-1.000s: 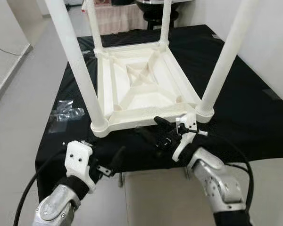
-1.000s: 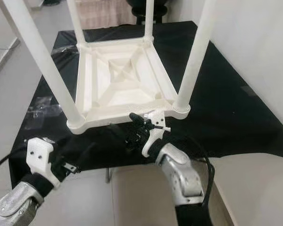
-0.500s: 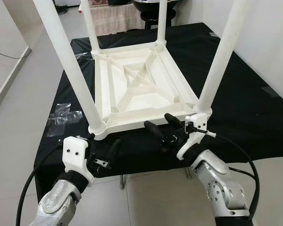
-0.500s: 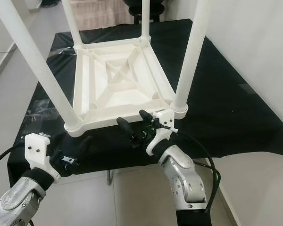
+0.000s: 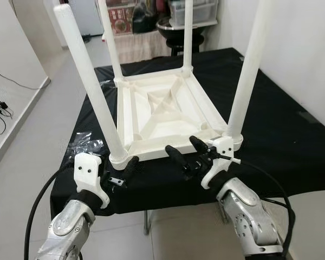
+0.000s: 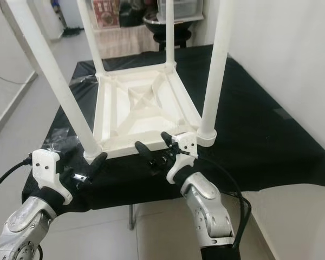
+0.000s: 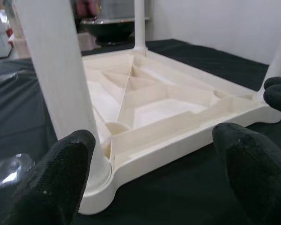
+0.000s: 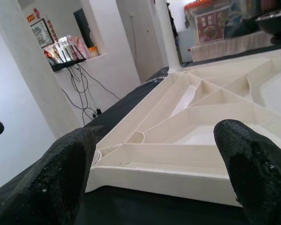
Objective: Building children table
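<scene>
— Where's the children's table (image 5: pixel 162 116)?

— Upside down on the black-draped bench (image 5: pixel 271 130), four legs pointing up, its near rim just ahead of both tools.

— And the tools?

— Left tool (image 5: pixel 123 172) sits just below the near-left leg (image 5: pixel 95 89), fingers spread wide, empty. Right tool (image 5: pixel 187 153) is just short of the near rim beside the near-right leg (image 5: pixel 246 70) — also wide, holding nothing.

— How will it handle?

— Likely light, stiff moulded plastic, smooth enough to slip. I'd grip the ribbed rim or low on a leg near its socket — not high up, where it could lever.
</scene>
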{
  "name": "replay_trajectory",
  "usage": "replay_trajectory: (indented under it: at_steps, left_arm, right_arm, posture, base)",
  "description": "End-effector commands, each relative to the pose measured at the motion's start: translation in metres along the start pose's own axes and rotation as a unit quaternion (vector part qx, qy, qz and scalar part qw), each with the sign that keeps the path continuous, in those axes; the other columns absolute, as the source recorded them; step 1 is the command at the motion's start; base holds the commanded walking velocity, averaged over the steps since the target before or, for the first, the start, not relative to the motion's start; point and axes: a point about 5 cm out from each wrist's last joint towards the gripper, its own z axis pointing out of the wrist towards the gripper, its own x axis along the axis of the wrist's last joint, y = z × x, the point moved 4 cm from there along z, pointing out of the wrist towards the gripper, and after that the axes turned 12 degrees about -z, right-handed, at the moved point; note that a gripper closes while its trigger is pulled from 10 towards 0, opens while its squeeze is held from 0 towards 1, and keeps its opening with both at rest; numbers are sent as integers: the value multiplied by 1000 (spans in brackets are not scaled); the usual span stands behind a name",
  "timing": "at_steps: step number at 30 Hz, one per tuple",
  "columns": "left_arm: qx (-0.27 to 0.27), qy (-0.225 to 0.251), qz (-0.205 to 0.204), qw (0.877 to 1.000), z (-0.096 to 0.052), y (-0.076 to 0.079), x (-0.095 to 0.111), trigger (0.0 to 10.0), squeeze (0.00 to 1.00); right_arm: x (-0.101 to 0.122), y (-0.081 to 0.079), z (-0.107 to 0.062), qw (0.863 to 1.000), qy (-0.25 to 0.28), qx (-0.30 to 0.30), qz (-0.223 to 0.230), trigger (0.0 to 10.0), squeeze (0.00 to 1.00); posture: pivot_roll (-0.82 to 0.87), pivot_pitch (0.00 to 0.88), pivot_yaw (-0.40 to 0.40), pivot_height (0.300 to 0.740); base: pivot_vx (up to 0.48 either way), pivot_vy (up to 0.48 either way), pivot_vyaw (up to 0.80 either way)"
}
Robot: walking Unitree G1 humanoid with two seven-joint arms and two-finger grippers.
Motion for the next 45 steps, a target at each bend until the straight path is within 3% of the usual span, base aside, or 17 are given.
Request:
replay_trajectory:
  at_steps: [1,10,11,17,18,23,24,27,28,45]
  left_arm:
    - [13,-10,10,1000,-2,-9,-5,10000,1000]
    - [17,-38,6,999,-5,-8,-17,10000,1000]
    - [12,-44,-2,999,-5,-5,-20,10000,0]
    - [1,-46,-12,999,-2,0,-22,10000,0]
    - [-4,-42,-18,999,0,2,-21,0,0]
    - [-13,-32,-15,999,2,6,-17,0,0]
    - [3,-35,-3,999,1,1,-19,10000,0]
    - [15,-36,6,999,0,-3,-21,10000,0]
    - [19,-31,2,999,1,-5,-20,10000,1000]
    - [28,-17,2,999,14,-6,-20,10000,1000]
  right_arm:
    - [-4,-4,-2,1000,-6,2,1,10000,0]
    - [-16,-11,-17,999,-33,-4,-6,10000,0]
    - [-14,-13,-17,999,-33,-1,-9,10000,0]
    - [-12,-16,-17,999,-30,6,-11,10000,0]
    - [-11,-18,-16,1000,-26,8,-4,10000,0]
    - [-8,-20,-15,1000,-22,8,3,10000,0]
    - [-9,-20,-12,1000,-25,16,1,10000,0]
    - [-9,-20,-9,999,-28,22,0,10000,0]
    - [-10,-18,-7,999,-31,25,-1,10000,0]
    - [-12,-5,0,999,-41,7,-24,10000,0]
  posture:
    - [-73,16,94,740]
    - [-91,73,128,740]
    - [-92,83,130,740]
    - [-88,98,133,740]
    - [-90,109,141,740]
    - [-77,114,128,740]
    - [-69,126,93,740]
    - [-69,126,93,740]
    - [-74,127,84,740]
    - [-105,116,89,740]
  base:
    - [0,0,0]
    - [0,0,0]
    - [0,0,0]
    - [0,0,0]
    - [0,0,0]
    - [0,0,0]
    - [0,0,0]
    - [0,0,0]
    - [0,0,0]
    - [0,0,0]
